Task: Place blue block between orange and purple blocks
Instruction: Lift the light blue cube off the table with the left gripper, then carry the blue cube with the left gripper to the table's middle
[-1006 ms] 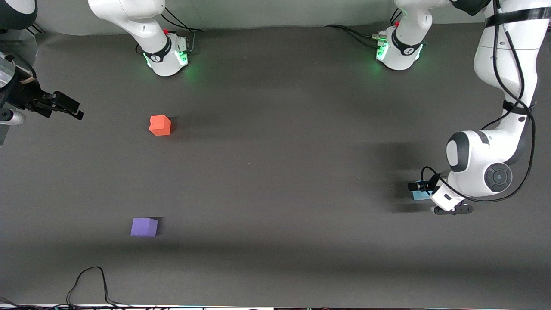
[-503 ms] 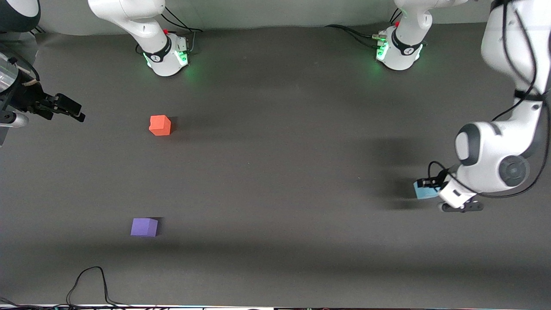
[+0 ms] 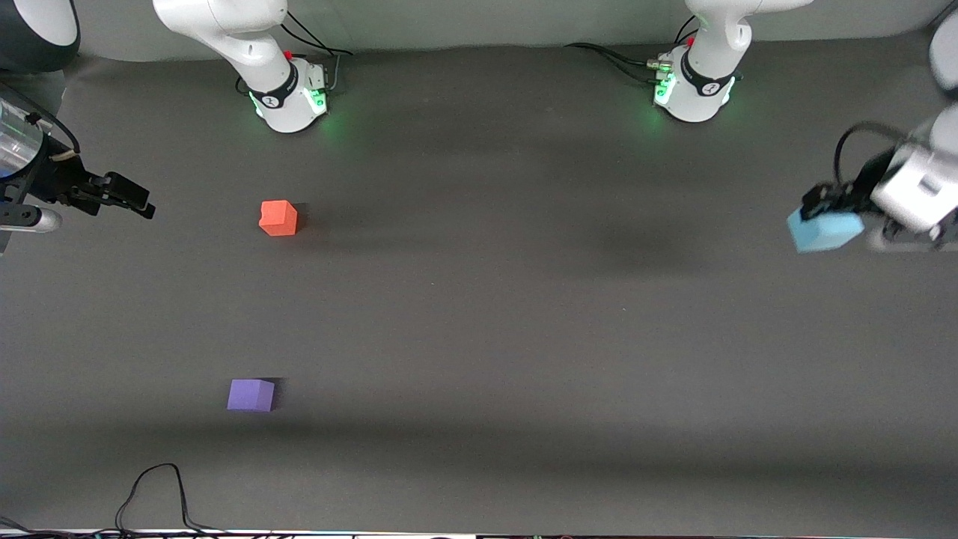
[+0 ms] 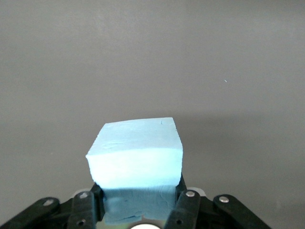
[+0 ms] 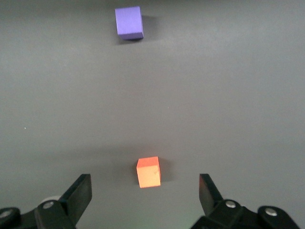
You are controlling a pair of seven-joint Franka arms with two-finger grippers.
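Note:
My left gripper (image 3: 823,217) is shut on the light blue block (image 3: 823,231) and holds it up in the air over the left arm's end of the table. In the left wrist view the block (image 4: 136,157) sits between the fingers (image 4: 187,205). The orange block (image 3: 278,218) rests on the dark table toward the right arm's end. The purple block (image 3: 251,394) lies nearer the front camera than the orange one. My right gripper (image 3: 123,196) is open and empty, up in the air at the right arm's end. Its wrist view shows the orange block (image 5: 148,172) and purple block (image 5: 129,22).
A black cable (image 3: 153,494) loops on the table's near edge, close to the purple block. The two arm bases (image 3: 288,93) (image 3: 692,86) stand along the table's farthest edge.
My left gripper has lifted the blue block off the table and swung it up toward the left arm's edge of the view. The right gripper has drifted slightly.

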